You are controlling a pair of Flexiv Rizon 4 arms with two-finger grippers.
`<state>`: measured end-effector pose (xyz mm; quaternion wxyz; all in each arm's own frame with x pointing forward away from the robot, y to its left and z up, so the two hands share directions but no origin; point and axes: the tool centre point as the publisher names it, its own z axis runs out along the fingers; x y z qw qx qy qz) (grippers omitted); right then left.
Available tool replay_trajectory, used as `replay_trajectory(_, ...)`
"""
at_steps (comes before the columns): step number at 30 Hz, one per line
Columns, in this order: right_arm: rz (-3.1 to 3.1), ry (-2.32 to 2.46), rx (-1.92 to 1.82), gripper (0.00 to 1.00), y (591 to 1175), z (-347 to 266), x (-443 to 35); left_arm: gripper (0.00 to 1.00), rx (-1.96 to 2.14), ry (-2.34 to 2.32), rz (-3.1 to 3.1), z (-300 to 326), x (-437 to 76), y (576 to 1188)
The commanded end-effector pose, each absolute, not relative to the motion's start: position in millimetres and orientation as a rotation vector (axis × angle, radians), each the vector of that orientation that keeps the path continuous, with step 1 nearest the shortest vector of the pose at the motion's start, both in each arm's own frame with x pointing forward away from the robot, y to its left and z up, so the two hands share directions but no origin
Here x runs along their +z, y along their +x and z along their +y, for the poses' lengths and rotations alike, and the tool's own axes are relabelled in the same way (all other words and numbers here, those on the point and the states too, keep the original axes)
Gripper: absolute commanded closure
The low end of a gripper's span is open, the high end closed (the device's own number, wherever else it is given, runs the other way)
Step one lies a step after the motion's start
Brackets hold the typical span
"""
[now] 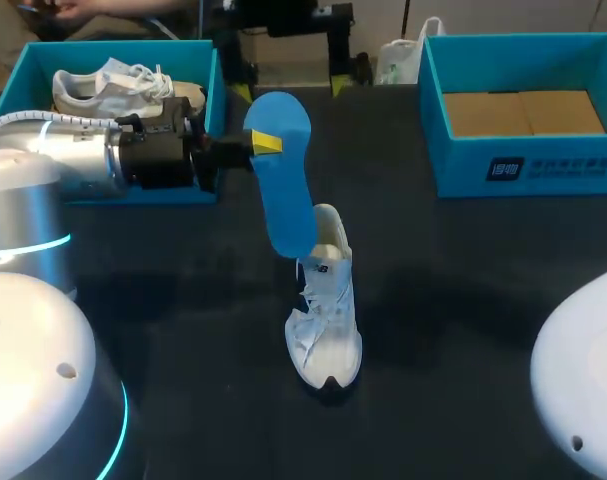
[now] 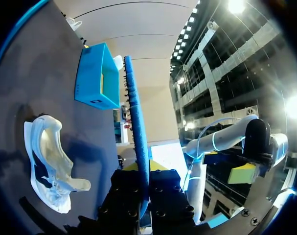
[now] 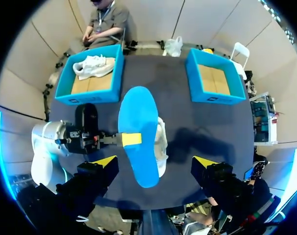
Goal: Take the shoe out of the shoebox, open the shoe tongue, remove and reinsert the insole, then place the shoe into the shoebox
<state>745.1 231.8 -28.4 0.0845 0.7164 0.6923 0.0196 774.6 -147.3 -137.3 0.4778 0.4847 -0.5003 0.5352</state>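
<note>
Closest to the head camera are the white bodies of my two arms, the left arm (image 1: 38, 350) at 8 o'clock and the right arm (image 1: 583, 370) at 4 o'clock. Further in, the left arm comes across from 9 o'clock, and the left hand (image 1: 266, 143) is clenched on the blue insole (image 1: 286, 190), taking it from its 9 o'clock edge. The insole hangs in the air with its long axis running from 12 to 6 o'clock. Its lower end overlaps the heel of the white shoe (image 1: 326, 320) in the head view. In the left wrist view it stands on edge between the fingers and is apart from the shoe.

The shoe stands upright on the dark desk (image 1: 463, 300), a little toward 6 o'clock from the centre, toe to 6 o'clock and heel to 12 o'clock. The right hand (image 3: 155, 161) is released, fingers wide apart with nothing held, high above the desk and facing down on insole and shoe.

At 10 o'clock the left shoebox (image 1: 143, 192) holds a second shoe (image 1: 113, 88), also white. At 2 o'clock the right shoebox (image 1: 523, 165) shows its brown cardboard floor
</note>
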Motion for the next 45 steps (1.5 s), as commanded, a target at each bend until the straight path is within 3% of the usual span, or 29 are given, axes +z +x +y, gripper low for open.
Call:
replay_trajectory(1,2.107,2.169,0.161,0.0,742.2,212.1,-32.8,1.0,1.305,1.184,-1.224,-147.1,-136.9,774.7)
replay_trajectory(17,2.272,2.184,0.247,0.0,737.9,196.2,-40.4,1.0,1.305,1.184,-1.224,-147.1,-136.9,774.7)
replay_trajectory(45,2.363,2.319,1.027,0.0,733.7,163.8,-61.8,1.0,1.305,1.184,-1.224,-147.1,-136.9,774.7)
